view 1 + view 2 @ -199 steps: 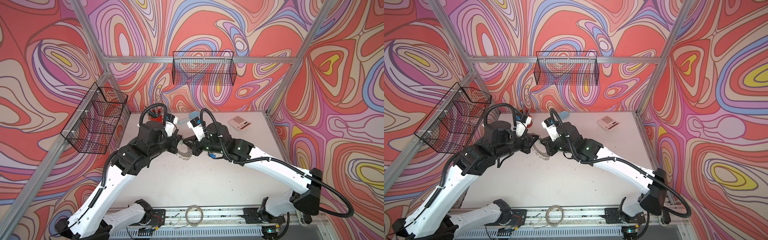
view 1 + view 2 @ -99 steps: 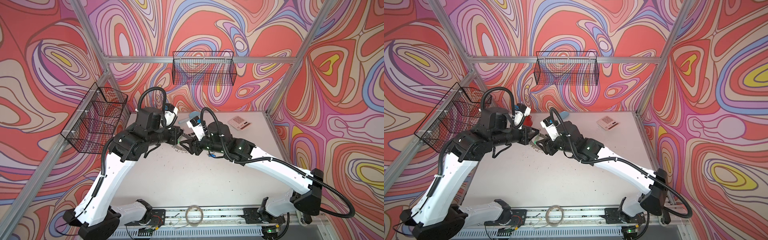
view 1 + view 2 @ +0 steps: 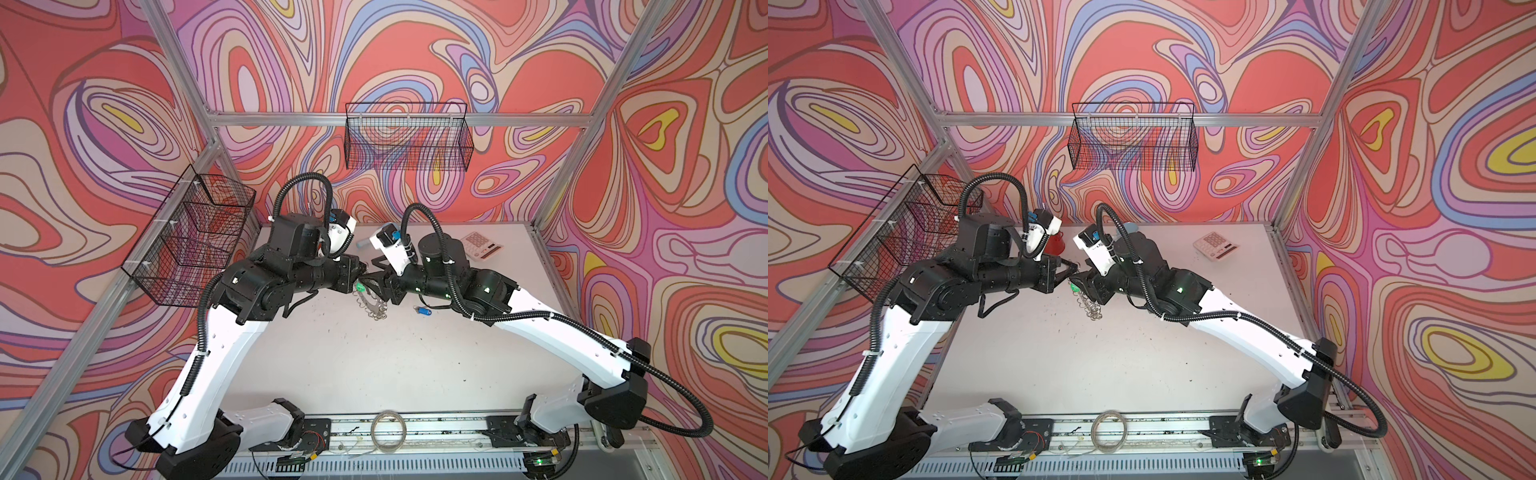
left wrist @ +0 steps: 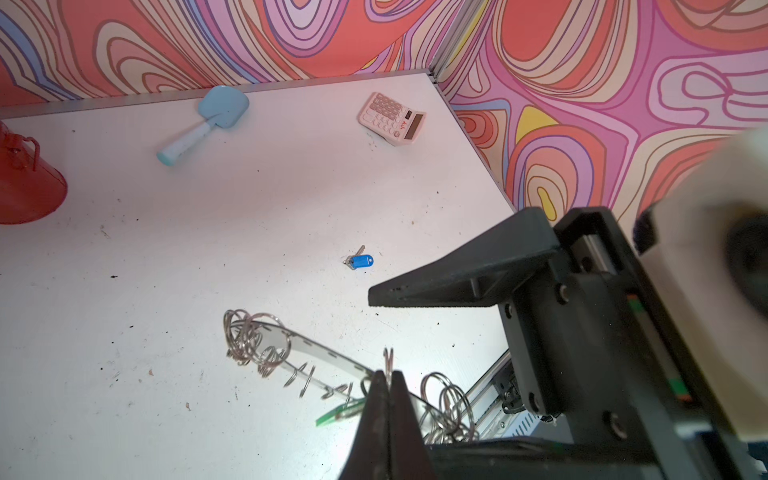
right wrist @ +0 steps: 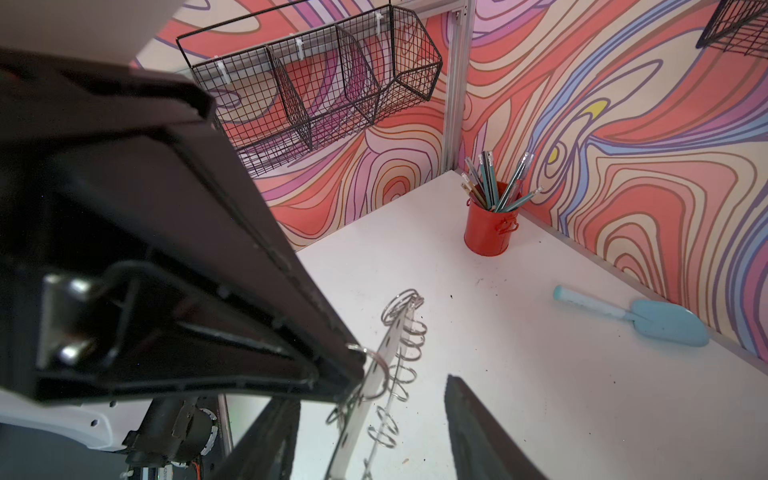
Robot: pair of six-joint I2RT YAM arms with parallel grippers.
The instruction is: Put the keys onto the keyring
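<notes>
Right, the left tool (image 4: 386,386) is pinched fully closed on one of the little wire rings at the rim of the keyring (image 4: 316,352). It's holding the whole disc up on edge, tilted, out over the middle of the bench (image 4: 208,249). And the green-tagged key (image 4: 336,413) sits right beside those closed tips, at the rim. Whether it's actually threaded on, I can't tell. Now the right tool (image 5: 374,390) faces it nose to nose, jaws standing well apart. The disc's edge runs between them with a gap on each side, so it's gripping nothing. Over by the right arm the blue-tagged key (image 3: 424,309) lies flat on the bench, on its own, apart from the disc. Further back there's a calculator (image 4: 390,118), a pale blue scoop (image 4: 220,110) and a red pot of pencils (image 5: 490,224) along the wall.
</notes>
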